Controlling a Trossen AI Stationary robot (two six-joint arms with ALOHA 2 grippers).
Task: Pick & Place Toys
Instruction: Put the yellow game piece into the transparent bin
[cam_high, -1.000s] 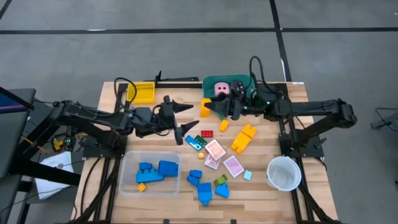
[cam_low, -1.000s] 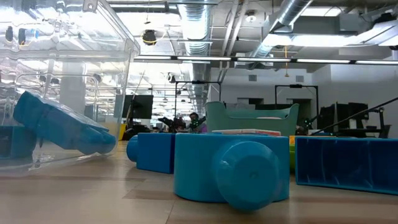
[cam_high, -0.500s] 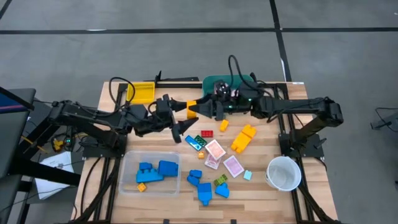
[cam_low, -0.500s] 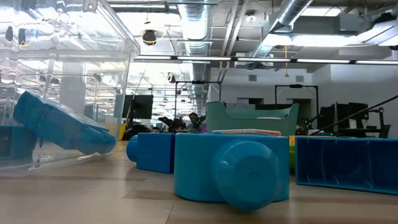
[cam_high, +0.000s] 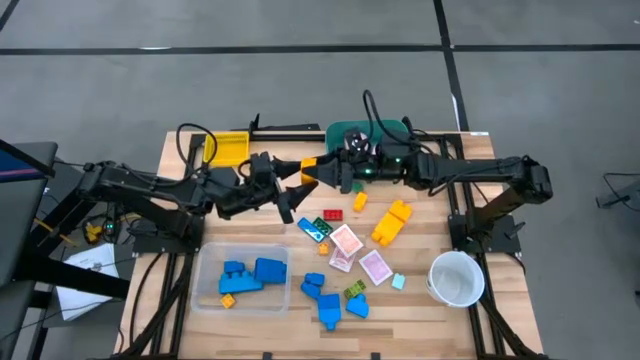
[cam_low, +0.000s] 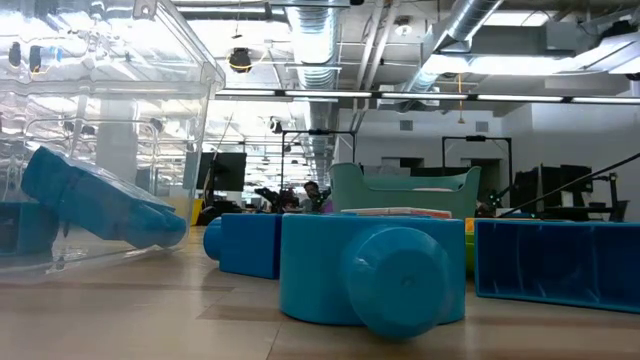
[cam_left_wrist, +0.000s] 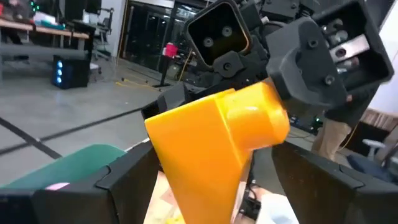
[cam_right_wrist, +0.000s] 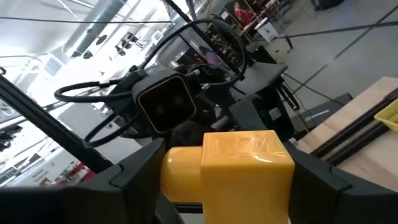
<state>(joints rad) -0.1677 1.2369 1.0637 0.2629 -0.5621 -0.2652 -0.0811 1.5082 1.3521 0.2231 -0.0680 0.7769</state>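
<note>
A yellow-orange block (cam_high: 309, 172) hangs in the air above the table's far middle, with my right gripper (cam_high: 320, 176) shut on it. My left gripper (cam_high: 294, 182) faces it from the left, open. In the left wrist view its fingers (cam_left_wrist: 127, 177) stand on either side of the block (cam_left_wrist: 217, 140) without closing on it. More toys lie on the table: yellow blocks (cam_high: 390, 222), a red block (cam_high: 332, 214), pink-white cards (cam_high: 346, 241) and blue blocks (cam_high: 326, 300). The low view shows only blue blocks (cam_low: 370, 275) up close, no gripper. My right gripper pinches the yellow-orange block by two opposite sides (cam_right_wrist: 177, 168) between its two fingers. The fingers (cam_right_wrist: 134, 171) come level from the table's right. The block is lifted clear of the table, and its free end points toward the left gripper.
A teal tub (cam_high: 340, 130) stands at the far edge under the right arm, a yellow tray (cam_high: 230, 148) at the far left. A clear tray (cam_high: 205, 262) with blue blocks sits near left, a white cup (cam_high: 457, 277) near right.
My right gripper has carried the yellow-orange block toward the table's left, up to the left gripper, and now covers the tub. My left gripper has stayed in place and rolled about its own axis. The block stays clear of the table.
</note>
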